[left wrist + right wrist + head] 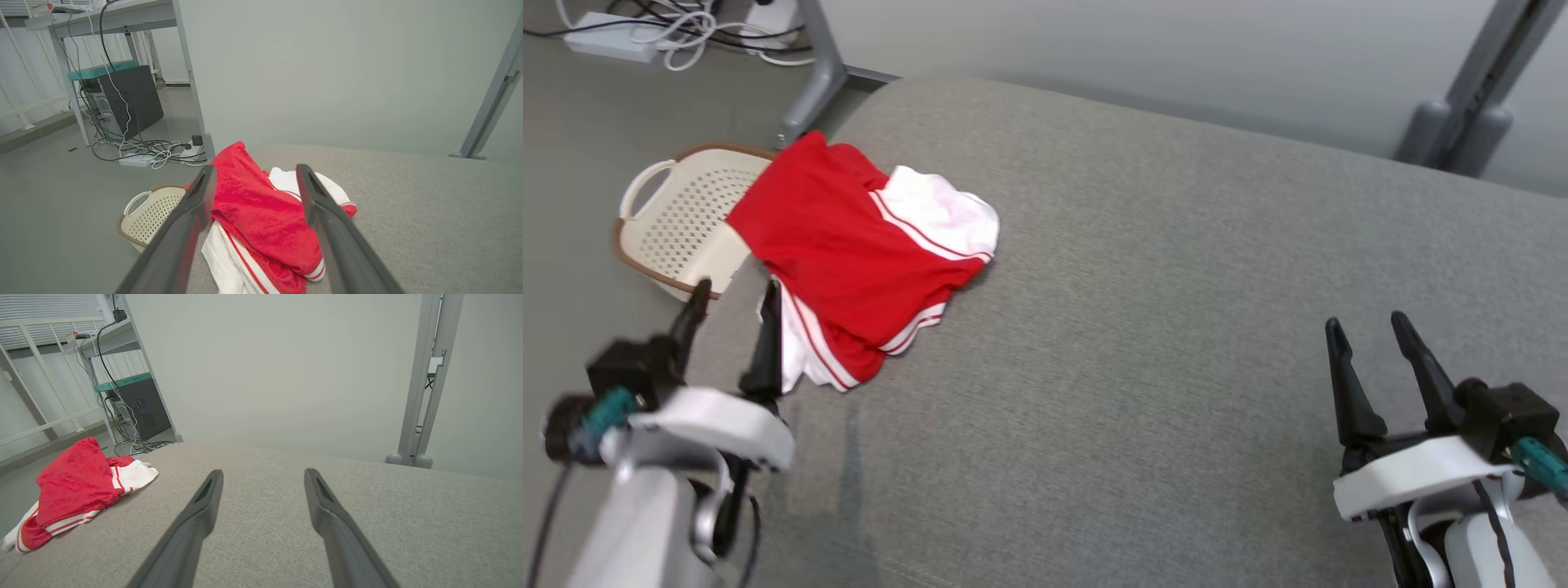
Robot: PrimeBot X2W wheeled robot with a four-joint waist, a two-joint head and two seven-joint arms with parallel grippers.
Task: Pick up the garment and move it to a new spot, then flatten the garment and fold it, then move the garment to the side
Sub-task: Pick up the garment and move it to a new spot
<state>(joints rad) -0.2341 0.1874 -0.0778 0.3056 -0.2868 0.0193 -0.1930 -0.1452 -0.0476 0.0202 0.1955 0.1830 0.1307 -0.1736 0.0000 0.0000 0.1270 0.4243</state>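
A crumpled red garment with white panels and red-white stripes lies at the left edge of the grey padded surface, part of it hanging over that edge. My left gripper is open just in front of the garment's near corner, holding nothing. Through the left wrist view the garment lies between and beyond the spread fingers. My right gripper stands open far to the right over bare grey fabric, empty. From the right wrist view the garment is far off at the left.
A cream perforated basket with a brown rim sits on the floor beside the surface's left edge, partly under the garment. Cables and a power strip lie on the floor beyond. Grey metal legs stand behind, and a computer tower under a desk.
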